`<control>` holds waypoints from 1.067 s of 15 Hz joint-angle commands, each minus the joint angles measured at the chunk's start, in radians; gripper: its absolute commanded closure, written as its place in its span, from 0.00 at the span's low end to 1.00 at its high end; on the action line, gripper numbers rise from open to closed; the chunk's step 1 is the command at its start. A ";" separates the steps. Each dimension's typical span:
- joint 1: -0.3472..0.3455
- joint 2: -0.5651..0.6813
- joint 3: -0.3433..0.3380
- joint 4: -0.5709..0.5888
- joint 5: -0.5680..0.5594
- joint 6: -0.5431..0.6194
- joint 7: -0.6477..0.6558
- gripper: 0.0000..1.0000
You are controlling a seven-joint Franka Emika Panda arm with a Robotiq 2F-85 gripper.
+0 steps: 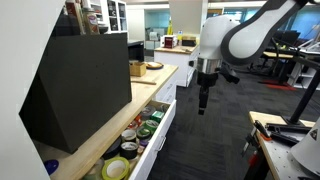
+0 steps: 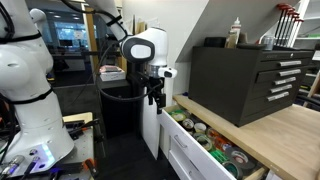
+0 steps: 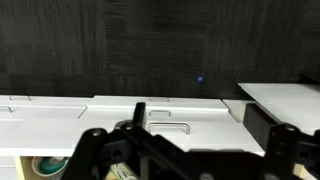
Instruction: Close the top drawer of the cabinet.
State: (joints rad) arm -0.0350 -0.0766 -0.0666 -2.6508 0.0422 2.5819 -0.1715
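The long white cabinet with a pale wood countertop (image 1: 112, 128) runs along the wall and shows in both exterior views (image 2: 285, 130). Its top drawer (image 1: 163, 122) stands pulled out, its flat white front (image 2: 188, 150) facing the aisle, filled with tape rolls and small items. My gripper (image 1: 203, 98) hangs open and empty over the dark carpet, just in front of the drawer's handle side and apart from it (image 2: 156, 95). In the wrist view the fingers (image 3: 205, 130) are spread wide over white panels with a metal bar handle (image 3: 170, 126); a tape roll (image 3: 45, 165) shows at lower left.
A large black wedge-shaped box (image 1: 80, 85) with drawers (image 2: 250, 75) sits on the countertop. A white robot body (image 2: 25, 90) stands across the aisle. Tables with tools (image 1: 285, 140) stand opposite the cabinet. Dark carpet (image 1: 210, 145) lies between.
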 commanded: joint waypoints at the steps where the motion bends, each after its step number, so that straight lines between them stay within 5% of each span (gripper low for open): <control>1: 0.019 0.136 0.026 0.023 0.062 0.139 0.027 0.00; 6: 0.010 0.314 0.060 0.103 0.071 0.271 0.079 0.00; 13: 0.055 0.459 0.034 0.236 -0.033 0.235 0.154 0.00; 16: 0.024 0.458 0.062 0.223 -0.017 0.251 0.122 0.00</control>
State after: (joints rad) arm -0.0028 0.3829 -0.0110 -2.4283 0.0347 2.8362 -0.0566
